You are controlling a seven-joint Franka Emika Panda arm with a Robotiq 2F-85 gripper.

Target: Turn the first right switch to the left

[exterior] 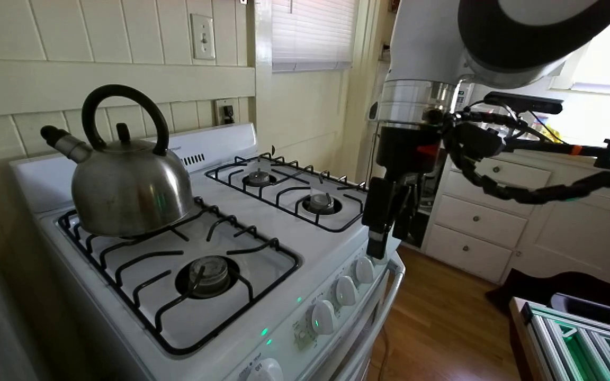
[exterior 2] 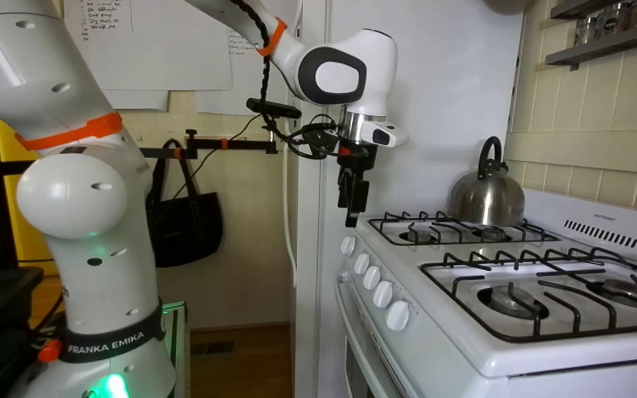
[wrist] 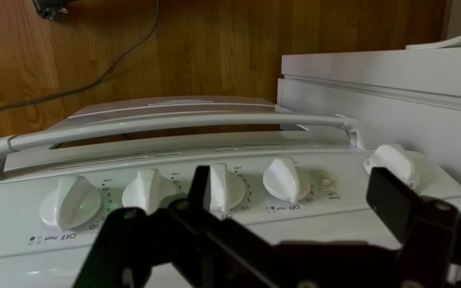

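Across the lower half of the wrist view, the gripper (wrist: 291,172) held its fingers (wrist: 390,204) wide apart, clear of the first right switch (wrist: 70,203), the end knob at the frame's left.

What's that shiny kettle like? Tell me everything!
The kettle is round and silvery, like smooth metal. It has an arched black handle, a lid with a black knob, and a stubby spout with a black tip. It stands upright on a black grate, over a back burner. The robot's hand isn't touching it, and I can't see inside.
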